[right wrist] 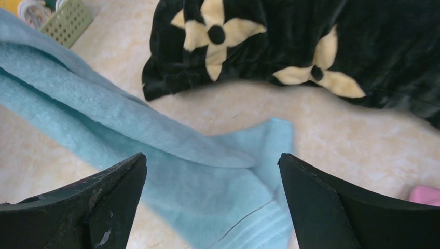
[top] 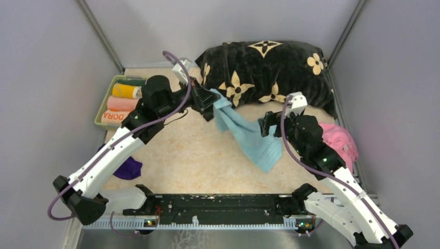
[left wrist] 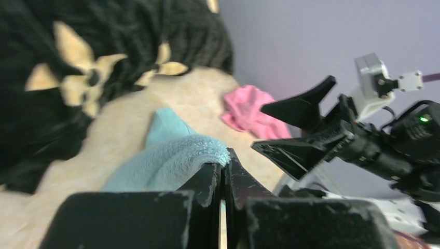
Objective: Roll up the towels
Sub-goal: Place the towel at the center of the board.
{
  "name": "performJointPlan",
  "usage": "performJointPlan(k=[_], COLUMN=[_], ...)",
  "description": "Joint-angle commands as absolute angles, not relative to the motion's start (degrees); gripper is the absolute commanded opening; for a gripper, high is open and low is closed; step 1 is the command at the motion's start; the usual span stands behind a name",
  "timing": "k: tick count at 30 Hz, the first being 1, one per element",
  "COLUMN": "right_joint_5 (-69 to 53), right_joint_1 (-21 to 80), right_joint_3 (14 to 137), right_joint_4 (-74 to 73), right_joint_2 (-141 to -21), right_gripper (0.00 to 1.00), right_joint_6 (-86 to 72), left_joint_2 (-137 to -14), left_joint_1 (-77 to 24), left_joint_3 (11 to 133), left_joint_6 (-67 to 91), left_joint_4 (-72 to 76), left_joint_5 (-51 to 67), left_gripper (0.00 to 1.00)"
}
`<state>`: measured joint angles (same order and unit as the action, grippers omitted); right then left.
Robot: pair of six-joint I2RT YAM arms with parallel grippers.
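Observation:
A light blue towel (top: 250,136) stretches diagonally across the beige table top, its upper corner lifted. My left gripper (top: 214,105) is shut on that corner, and in the left wrist view the terry edge (left wrist: 171,161) bunches between the closed left gripper (left wrist: 225,158). My right gripper (top: 266,124) hangs open high above the towel's right-hand end; in its own view the right gripper (right wrist: 212,157) spreads wide over the blue cloth (right wrist: 207,192) with nothing between the fingers. A pink towel (top: 340,141) lies crumpled at the right. A dark purple towel (top: 129,168) lies partly under the left arm.
A big black cushion with beige flowers (top: 264,67) fills the back of the table, close behind both grippers. A green basket (top: 101,110) at the back left holds rolled towels in yellow, peach and orange. Grey walls close in the sides.

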<state>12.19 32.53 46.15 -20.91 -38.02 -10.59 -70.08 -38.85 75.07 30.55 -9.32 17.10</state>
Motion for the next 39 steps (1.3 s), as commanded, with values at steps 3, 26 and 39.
performJointPlan(k=[3, 26, 39], right_joint_5=[1.5, 1.7, 8.3], right_joint_1=[33.0, 37.1, 28.9], right_joint_3=[44.4, 40.9, 43.8], right_joint_4=[-18.8, -15.3, -17.2], right_joint_2=[-46.1, -78.9, -83.6], right_gripper=[0.97, 0.6, 0.0], right_joint_6=[-13.1, -20.8, -19.7], left_joint_2=[-65.1, -50.2, -38.3], left_joint_1=[-38.1, -35.9, -34.9], left_joint_3=[69.5, 45.4, 32.1], left_joint_6=[22.9, 29.9, 42.4], left_joint_4=[-12.8, -19.4, -21.5], left_joint_5=[-3.6, -26.7, -32.2], left_gripper=[0.0, 0.0, 0.08])
